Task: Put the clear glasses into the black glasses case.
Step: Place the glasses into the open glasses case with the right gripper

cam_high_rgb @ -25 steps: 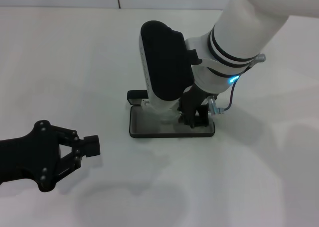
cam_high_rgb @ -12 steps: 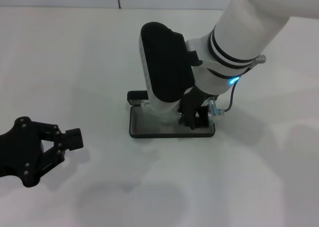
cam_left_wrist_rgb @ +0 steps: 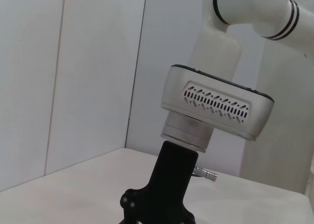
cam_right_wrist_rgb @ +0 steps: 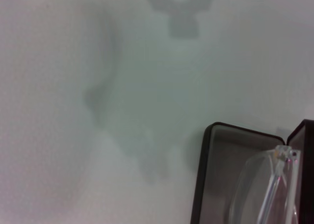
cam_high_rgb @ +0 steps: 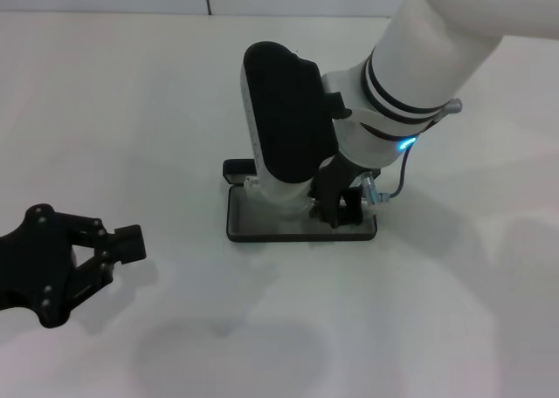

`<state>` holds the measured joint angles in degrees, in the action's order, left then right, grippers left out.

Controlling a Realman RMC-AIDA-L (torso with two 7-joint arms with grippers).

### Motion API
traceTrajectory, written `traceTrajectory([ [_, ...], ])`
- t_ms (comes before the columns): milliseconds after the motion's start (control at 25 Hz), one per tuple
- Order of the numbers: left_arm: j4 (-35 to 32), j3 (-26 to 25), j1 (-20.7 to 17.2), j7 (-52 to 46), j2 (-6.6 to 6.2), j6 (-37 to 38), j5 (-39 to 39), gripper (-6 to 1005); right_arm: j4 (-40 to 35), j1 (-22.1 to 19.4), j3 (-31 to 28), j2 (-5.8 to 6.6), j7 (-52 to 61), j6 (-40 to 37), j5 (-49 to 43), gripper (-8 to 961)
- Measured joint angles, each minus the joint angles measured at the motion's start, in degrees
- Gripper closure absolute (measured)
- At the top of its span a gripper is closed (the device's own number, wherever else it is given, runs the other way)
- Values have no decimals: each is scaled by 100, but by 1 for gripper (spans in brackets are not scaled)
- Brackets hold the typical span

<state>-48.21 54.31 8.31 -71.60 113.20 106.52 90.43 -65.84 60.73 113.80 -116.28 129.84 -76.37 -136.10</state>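
Placement wants the right end effector (cam_high_rgb: 336, 208), seemingly pinching the clear glasses (cam_right_wrist_rgb: 265, 184), sinking level inside the black glasses case (cam_high_rgb: 262, 228).

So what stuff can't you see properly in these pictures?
- Right claw: head view, its own arm covers it, so open or shut is unclear.
- Clear glasses: right wrist view, cut off by the edge.
- Black glasses case: head view, back half hidden by the arm.
- Left claw: parked far left, partly cut off.
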Motion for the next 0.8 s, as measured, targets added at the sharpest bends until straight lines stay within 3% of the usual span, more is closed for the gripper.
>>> traceTrajectory([
  [800,32,0,56,6,22,-10,54,948,41,-3,54,0,5,197,126,777],
])
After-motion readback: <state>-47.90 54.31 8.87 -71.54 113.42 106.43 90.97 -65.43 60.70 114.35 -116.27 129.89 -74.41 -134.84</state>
